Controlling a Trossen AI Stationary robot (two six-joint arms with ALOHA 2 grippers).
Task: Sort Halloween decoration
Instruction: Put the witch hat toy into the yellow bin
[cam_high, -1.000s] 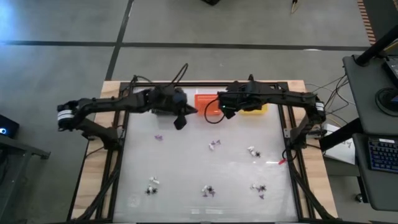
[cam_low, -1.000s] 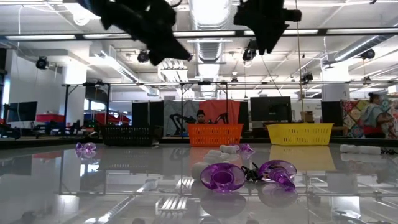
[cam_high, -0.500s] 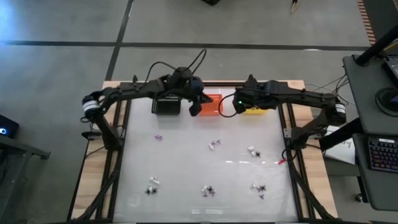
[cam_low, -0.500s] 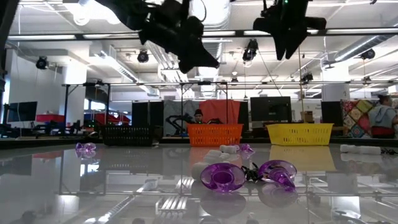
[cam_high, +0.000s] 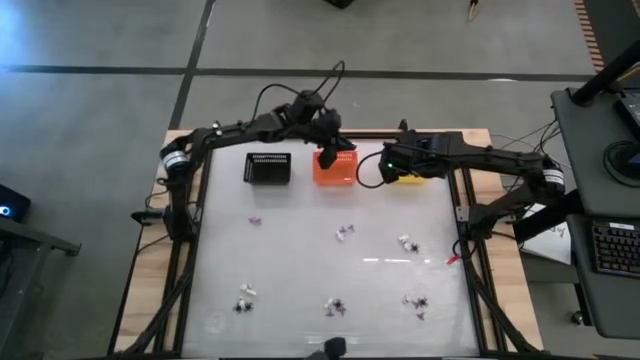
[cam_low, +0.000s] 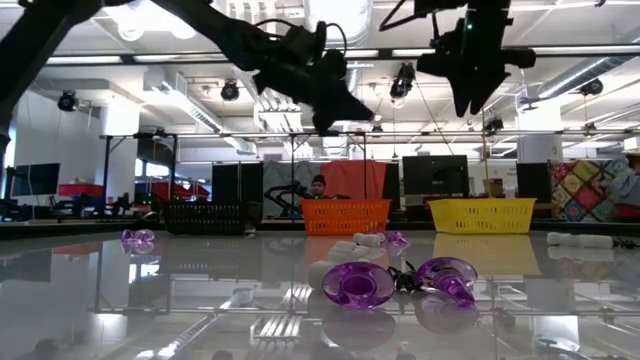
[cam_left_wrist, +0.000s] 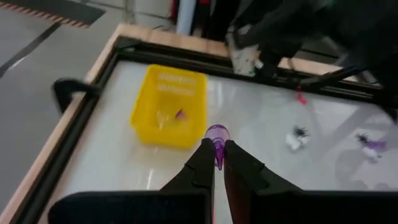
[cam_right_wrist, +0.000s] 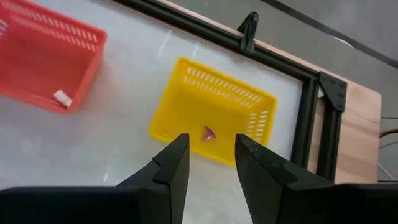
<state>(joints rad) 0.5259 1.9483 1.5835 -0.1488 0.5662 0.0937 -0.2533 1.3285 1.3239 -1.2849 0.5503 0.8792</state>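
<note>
My left gripper (cam_high: 328, 155) hangs above the orange basket (cam_high: 342, 172) at the table's far edge, shut on a small purple decoration piece (cam_left_wrist: 217, 133). My right gripper (cam_high: 385, 166) stands open and empty above the yellow basket (cam_right_wrist: 214, 115), which holds a small purple piece (cam_right_wrist: 207, 133). A white bit (cam_right_wrist: 62, 98) lies in the orange basket (cam_right_wrist: 46, 53). Other trinkets lie loose on the table: a purple one (cam_high: 254, 219), white and black ones (cam_high: 345, 233) (cam_high: 407, 243), and more near the front (cam_high: 336, 306). Both grippers show high up in the low view (cam_low: 345, 105) (cam_low: 470, 95). My left gripper pinches the purple piece between its two fingers, on the piece's narrow end (cam_left_wrist: 219, 155). The rounded end sticks out past the fingertips (cam_left_wrist: 205, 148). The fingers slant downward toward the table's right side. The piece is lifted clear of table and baskets.
A black basket (cam_high: 267, 168) stands left of the orange one along the far edge. A dark frame (cam_high: 460, 215) runs round the glossy table top. Large purple trinkets (cam_low: 360, 283) lie close to the low camera. People show in the room beyond.
My left gripper, still shut on the purple piece, has swung toward the table's right and far edge, from beside the black basket to over the orange basket. My right gripper has drawn back toward the right edge, over the yellow basket, and stayed open.
</note>
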